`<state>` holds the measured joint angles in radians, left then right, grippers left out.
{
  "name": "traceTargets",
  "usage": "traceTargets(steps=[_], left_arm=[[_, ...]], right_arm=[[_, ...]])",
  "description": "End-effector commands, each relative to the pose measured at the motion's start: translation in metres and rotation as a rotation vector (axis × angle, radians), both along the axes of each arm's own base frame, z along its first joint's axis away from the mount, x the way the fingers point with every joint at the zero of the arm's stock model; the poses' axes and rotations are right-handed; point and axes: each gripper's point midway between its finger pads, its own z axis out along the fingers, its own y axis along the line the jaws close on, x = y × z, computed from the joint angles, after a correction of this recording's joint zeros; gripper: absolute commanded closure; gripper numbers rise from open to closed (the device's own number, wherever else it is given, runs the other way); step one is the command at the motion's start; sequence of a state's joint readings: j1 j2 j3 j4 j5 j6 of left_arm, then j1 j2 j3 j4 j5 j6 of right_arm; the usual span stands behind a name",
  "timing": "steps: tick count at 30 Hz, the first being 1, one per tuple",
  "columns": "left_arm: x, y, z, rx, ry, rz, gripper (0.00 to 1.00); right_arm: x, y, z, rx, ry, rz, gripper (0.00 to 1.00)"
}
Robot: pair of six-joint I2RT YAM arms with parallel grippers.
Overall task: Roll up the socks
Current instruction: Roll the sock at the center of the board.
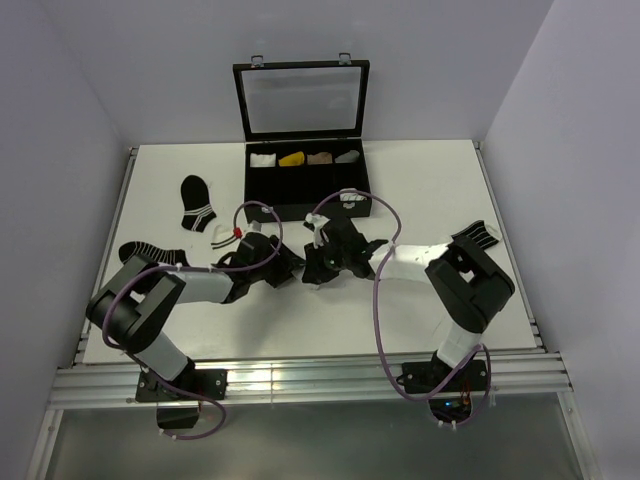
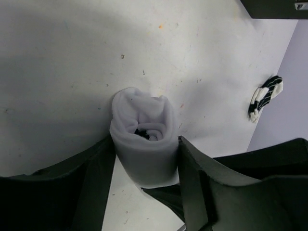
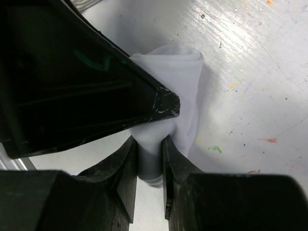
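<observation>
- Securing sock roll (image 2: 143,126): left end effector (image 2: 147,147) wide, gripping both its sides
- Right end effector (image 3: 149,144) nearly shut, pinching its fabric
- Next, probably: folding outer layer over, tightly

Lab booth: bare white walls (image 1: 400,40), railed table (image 1: 420,190)

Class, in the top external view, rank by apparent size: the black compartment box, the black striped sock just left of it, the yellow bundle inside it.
Largest: black compartment box.
Then the black striped sock.
Smallest: yellow bundle.
</observation>
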<state>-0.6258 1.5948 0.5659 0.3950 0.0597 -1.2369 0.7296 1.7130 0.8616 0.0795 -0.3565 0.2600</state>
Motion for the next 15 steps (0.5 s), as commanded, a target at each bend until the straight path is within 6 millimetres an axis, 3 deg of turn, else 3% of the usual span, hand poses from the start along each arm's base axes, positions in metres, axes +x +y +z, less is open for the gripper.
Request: traceTargets(steps=[1, 6, 9, 13, 15], left_arm=[[-0.005, 0.002, -0.020, 0.064, 0.060, 0.011, 0.44], [-0.009, 0.003, -0.031, 0.107, 0.094, -0.002, 0.75], [-0.006, 0.005, -0.028, 0.139, 0.084, -0.011, 0.96], [-0.005, 0.007, -0.026, 0.195, 0.096, -0.037, 0.99], [-0.003, 0.005, -0.022, 0.210, 0.087, -0.054, 0.99]], right_arm=[[-0.028, -0.023, -0.038, -0.101, 0.139, -0.002, 1.00], [-0.022, -0.026, -0.024, -0.095, 0.076, -0.014, 0.95], [-0.010, -0.030, -0.012, -0.116, -0.012, -0.041, 0.80], [0.000, -0.034, 0.003, -0.177, -0.145, -0.069, 0.58], [0.006, -0.036, 0.008, -0.207, -0.209, -0.085, 0.53]])
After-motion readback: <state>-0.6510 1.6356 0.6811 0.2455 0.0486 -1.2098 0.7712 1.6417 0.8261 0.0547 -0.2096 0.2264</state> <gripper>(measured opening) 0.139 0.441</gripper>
